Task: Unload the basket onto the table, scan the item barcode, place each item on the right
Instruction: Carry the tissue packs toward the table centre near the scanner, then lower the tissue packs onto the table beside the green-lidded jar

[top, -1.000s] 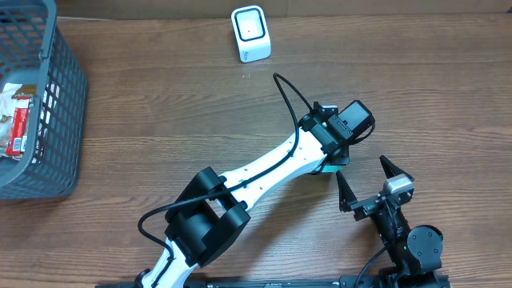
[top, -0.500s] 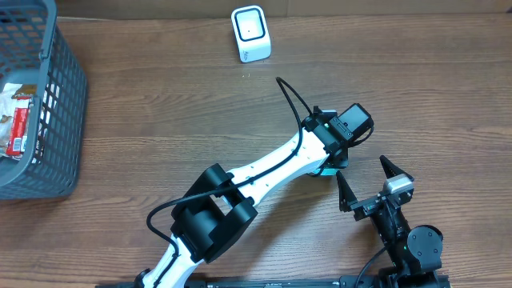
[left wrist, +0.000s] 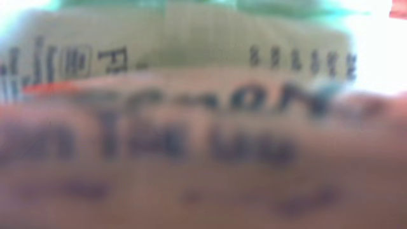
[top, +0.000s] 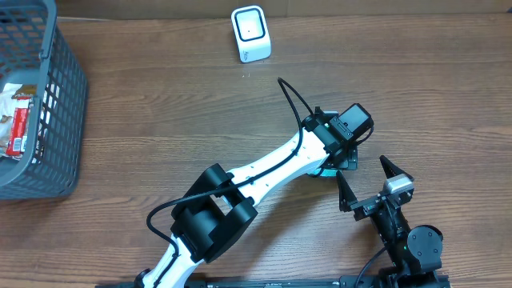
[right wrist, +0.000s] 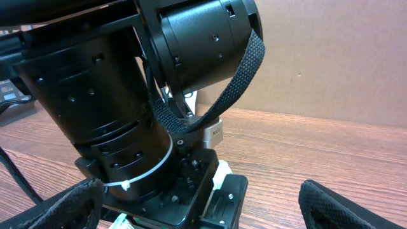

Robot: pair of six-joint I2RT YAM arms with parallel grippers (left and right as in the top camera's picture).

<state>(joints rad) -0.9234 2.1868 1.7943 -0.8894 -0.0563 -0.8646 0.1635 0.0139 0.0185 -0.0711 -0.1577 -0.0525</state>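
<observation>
1. Where the left arm [top: 264,172] is stretched across the bench [top: 160,104], the left gripper [top: 338,160] is pointed down over the item [top: 322,171], a small packet. Only a teal-green edge of it is shown from overhead.
2. The item is found on the bench well apart from the scanner [top: 250,33], nearer the robot and off to the scanner's right.
3. In the left wrist view the frame is filled by the packet's face. A pale green band with small dark print is seen at the top and larger dark lettering on a pinkish-tan ground below, all too blurred to be read.
4. The left gripper is wide apart, not clamped on the item. Its fingers are hidden under the wrist from overhead and are not shown by its own camera.
5. The right gripper [top: 370,182] is held wide apart and grips nothing. It is placed farther from the scanner than the item, just beside the left wrist.
6. A grey basket [top: 60,104] holding packets [top: 18,120] is set far to the scanner's left.
</observation>
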